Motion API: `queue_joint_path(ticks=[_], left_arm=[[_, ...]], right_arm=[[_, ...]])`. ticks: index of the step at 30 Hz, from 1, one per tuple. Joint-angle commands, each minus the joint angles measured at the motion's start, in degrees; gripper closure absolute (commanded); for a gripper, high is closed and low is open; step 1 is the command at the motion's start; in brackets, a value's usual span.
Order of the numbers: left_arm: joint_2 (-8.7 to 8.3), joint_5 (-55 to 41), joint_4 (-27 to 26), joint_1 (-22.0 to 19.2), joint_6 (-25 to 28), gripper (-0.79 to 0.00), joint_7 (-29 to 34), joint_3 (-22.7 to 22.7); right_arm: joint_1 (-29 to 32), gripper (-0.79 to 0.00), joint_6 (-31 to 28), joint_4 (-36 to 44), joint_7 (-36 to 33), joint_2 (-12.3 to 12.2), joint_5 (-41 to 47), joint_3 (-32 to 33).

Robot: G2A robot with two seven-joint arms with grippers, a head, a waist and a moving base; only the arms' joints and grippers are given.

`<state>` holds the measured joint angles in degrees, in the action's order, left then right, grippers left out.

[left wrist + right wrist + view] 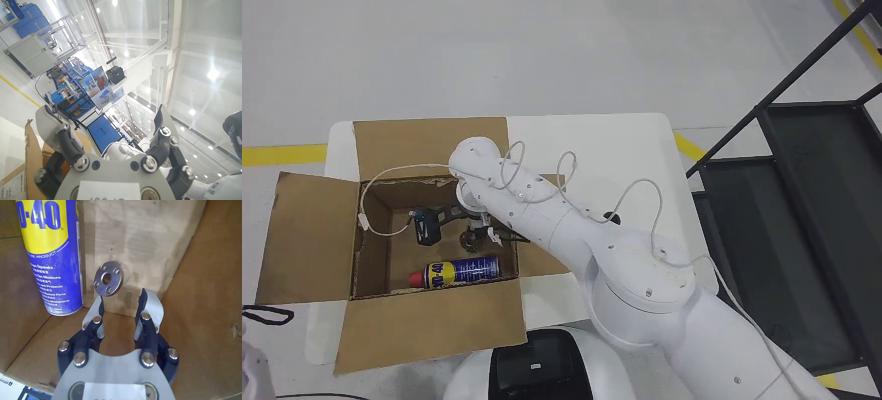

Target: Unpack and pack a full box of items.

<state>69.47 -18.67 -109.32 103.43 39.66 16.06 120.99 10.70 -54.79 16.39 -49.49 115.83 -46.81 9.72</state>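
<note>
Jaws on your right arm stand partly open with nothing between them, low inside the box (432,325). Their tips are just short of a metal disc (108,278) that has a centre hole and four smaller ones. That opening looks chosen to straddle the disc across its rim. The disc is not gripped. It seems tipped up rather than lying flat, though you cannot tell from here whether it leans on the cardboard wall. Being thin, hard and smooth, it will likely need the tips brought very close to the cardboard before they close.

Just beside the disc is a spray can (462,270), lying on its side along the near wall, low and left of centre in the top view. Up and to the left of it sits a dark blocky item (425,225), too small to identify.

The box fills the left half of that frame on the white counter (592,140). All four flaps are folded outward, which gives the arm a way in from above. With items inside, you cannot say whether this is unpacking or packing.

Your left jaws are spread wide and empty and point up toward the ceiling, beside a cardboard edge (32,151). They are probably parked clear of the working arm.
</note>
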Motion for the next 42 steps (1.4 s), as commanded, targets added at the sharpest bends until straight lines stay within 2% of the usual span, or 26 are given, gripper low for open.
queue_joint_path(ticks=[1,9,16,27,35,39,42], left_arm=[[0.00,0.00,0.00,0.00,0.00,-0.785,0.00,0.00],[0.00,0.00,0.00,0.00,0.00,-0.785,0.00,0.00],[0.00,0.00,0.00,0.00,0.00,-0.785,0.00,0.00],[0.00,0.00,0.00,0.00,0.00,-0.785,0.00,0.00],[0.00,0.00,0.00,0.00,0.00,-0.785,0.00,0.00],[0.00,0.00,0.00,0.00,0.00,-0.785,0.00,0.00],[0.00,0.00,0.00,0.00,0.00,-0.785,0.00,0.00]], right_arm=[[-0.15,-0.342,0.03,0.12,-0.03,-0.02,0.72,0.04],[0.07,-0.286,1.10,0.79,-0.06,-0.02,1.88,0.15],[0.94,-0.169,3.48,-0.02,1.74,-0.04,0.78,0.02],[2.28,-0.129,4.87,-1.65,2.71,-0.01,-1.36,0.08],[1.63,-0.145,5.52,-1.36,2.48,-0.07,-1.61,0.60],[0.37,-0.160,3.63,-0.40,7.48,-0.29,-2.05,1.08],[-1.31,-0.175,1.24,0.92,15.74,-0.66,-4.17,1.27]])
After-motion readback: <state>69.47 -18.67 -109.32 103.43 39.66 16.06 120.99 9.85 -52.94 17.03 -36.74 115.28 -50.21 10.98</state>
